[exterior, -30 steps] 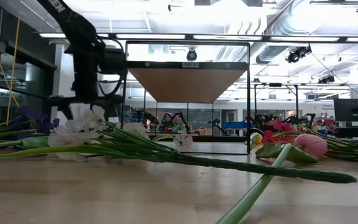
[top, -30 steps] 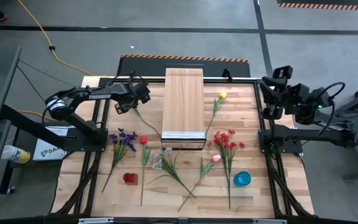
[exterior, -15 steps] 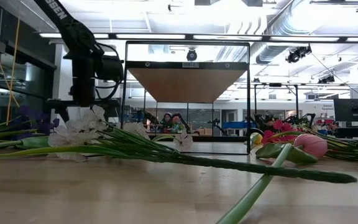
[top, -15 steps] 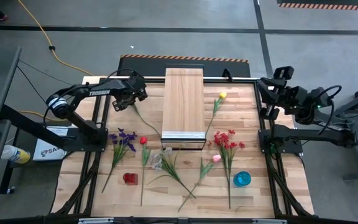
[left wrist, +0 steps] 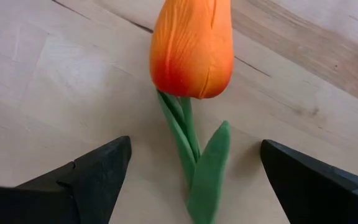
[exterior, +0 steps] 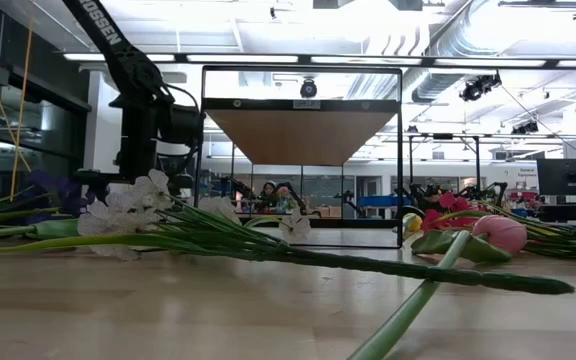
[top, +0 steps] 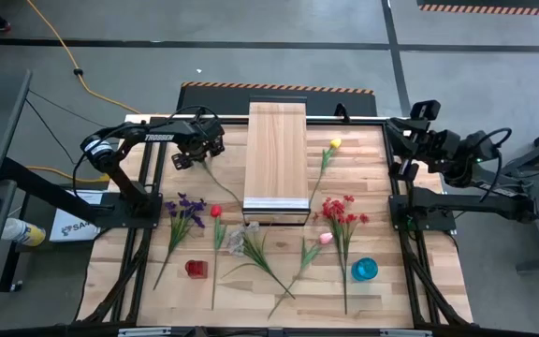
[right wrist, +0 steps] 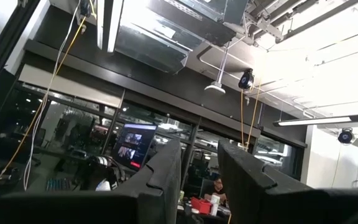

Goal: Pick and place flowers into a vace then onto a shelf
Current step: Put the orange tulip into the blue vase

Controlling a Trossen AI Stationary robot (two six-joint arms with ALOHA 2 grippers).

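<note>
Tulip (left wrist: 192, 48), orange, lies between the wide-open, empty left claw's (left wrist: 191, 171) fingers (left wrist: 98, 177).

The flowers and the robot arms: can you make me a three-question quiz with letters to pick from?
1. Where is the yellow tulip?
A. right of the shelf
B. on the shelf
C. in the blue cup

2. What colour is the tulip in front of the left gripper?
A. pink
B. orange
C. white

3. How is the left gripper?
A. shut on a stem
B. open
C. holding a cup

Answers:
1 A, the high view shows it on the table beside the shelf.
2 B, the left wrist view shows an orange bloom.
3 B, its fingers stand wide on either side of the stem.
</note>
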